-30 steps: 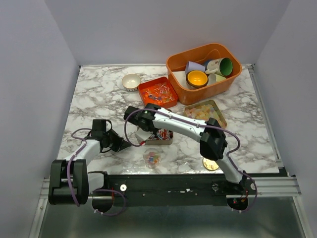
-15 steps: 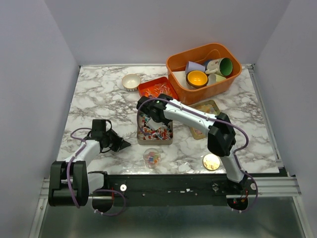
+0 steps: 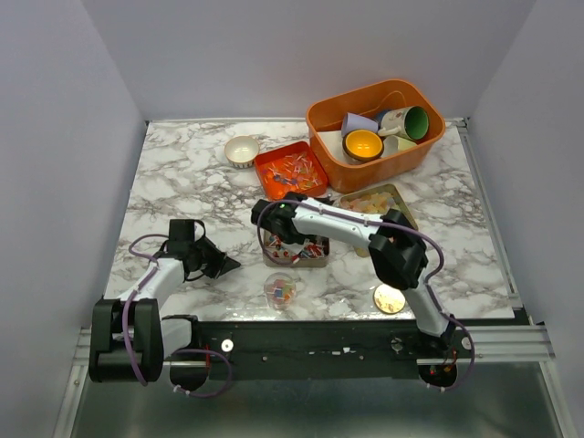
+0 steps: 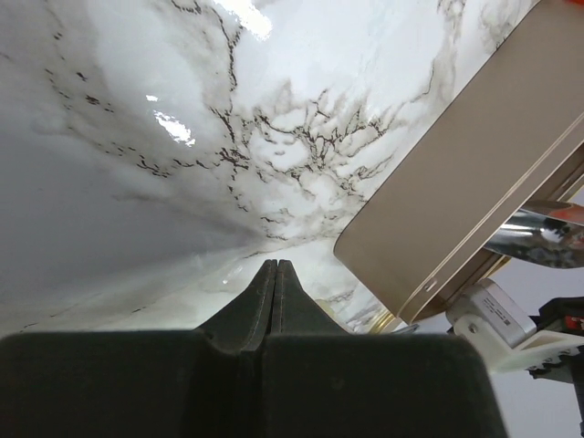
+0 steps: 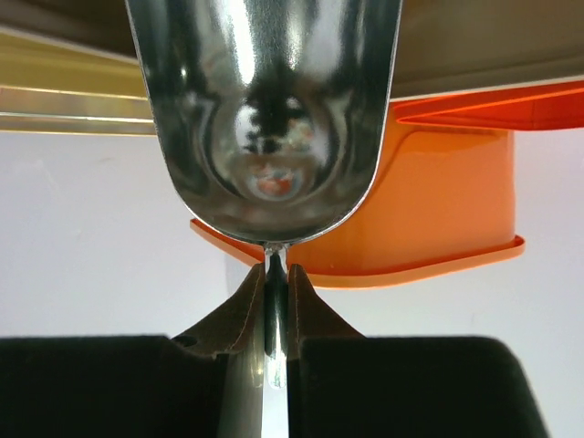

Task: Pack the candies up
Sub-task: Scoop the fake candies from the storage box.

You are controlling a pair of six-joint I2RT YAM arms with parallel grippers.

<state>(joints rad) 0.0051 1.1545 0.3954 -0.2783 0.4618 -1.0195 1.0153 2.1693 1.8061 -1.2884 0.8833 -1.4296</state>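
A white marble desk (image 3: 182, 182) carries an orange plastic tub (image 3: 411, 157) at its far right, holding a yellow cup (image 3: 363, 144) and a green-lined mug (image 3: 415, 121). A small cream round bowl (image 3: 242, 150) stands farther left, and a round gold disc (image 3: 390, 298) lies near the front edge. A shiny metal scoop (image 5: 265, 119) fills the right wrist view.

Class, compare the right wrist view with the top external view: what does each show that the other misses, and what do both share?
Only the right wrist view shows the metal scoop plainly, its thin handle pinched in the shut jaws of the right gripper. Only the top external view shows the left gripper, the wrapped candies, the clear cup, the gold disc and the white bowl. Both show the right arm's end and an orange container, though which one the wrist view catches is unclear.
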